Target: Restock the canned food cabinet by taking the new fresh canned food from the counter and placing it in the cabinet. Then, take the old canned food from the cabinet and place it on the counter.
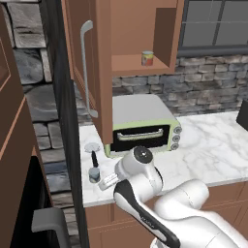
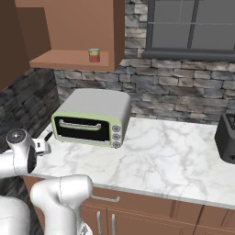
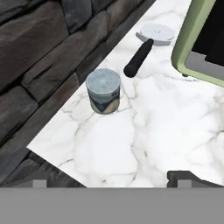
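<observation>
The new fresh canned food, a short teal-grey tin with a silver top, stands upright near the left end of the white marble counter, close to the stone wall. It also appears as the teal tin. My gripper hovers open just short of it, fingertips wide apart, nothing between them. The hand points left toward the tin. The old canned food, red-orange and yellow, sits on the shelf of the open cabinet; the same old tin stands near the shelf's right wall.
A green-framed toaster oven stands right of the tin under the cabinet. A pizza cutter with a black handle lies just beyond the tin. The open cabinet door hangs above the counter's left end. A black appliance sits far right.
</observation>
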Motion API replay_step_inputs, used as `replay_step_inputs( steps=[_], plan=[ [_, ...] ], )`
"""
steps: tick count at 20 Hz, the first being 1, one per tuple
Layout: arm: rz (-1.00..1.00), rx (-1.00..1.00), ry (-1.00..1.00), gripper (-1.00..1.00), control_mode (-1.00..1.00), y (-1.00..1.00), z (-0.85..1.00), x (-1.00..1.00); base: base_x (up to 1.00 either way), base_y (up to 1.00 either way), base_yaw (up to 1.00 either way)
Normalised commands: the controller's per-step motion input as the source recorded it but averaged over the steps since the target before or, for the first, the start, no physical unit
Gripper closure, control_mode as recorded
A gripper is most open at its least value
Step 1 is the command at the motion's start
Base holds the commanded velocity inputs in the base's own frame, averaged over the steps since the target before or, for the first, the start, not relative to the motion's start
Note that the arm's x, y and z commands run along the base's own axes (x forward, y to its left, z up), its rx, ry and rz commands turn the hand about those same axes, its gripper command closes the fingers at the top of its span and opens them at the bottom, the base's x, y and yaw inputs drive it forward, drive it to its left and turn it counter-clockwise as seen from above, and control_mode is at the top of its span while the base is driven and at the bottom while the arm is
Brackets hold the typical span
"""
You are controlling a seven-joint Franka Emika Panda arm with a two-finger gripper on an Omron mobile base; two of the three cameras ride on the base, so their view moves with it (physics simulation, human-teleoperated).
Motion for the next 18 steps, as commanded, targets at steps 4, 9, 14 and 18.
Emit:
replay_step_inputs(
  steps=[4, 9, 14, 18],
  plan=[
    [-0.04, 0.0, 0.0, -1.0, -1.0, 0.36, 0.0, 0.13, 0.0, 0.0, 0.0],
    [-0.04, -0.02, 0.0, -1.0, -1.0, 0.3, 0.0, 0.1, 0.0, 0.0, 0.0],
    [-0.01, -0.02, 0.01, -1.0, -1.0, 0.12, -0.03, 0.29, 0.0, 0.0, 0.0],
    [-0.01, -0.01, 0.04, -1.0, -1.0, 0.0, -0.1, 0.43, 0.0, 0.0, 0.0]
  ],
)
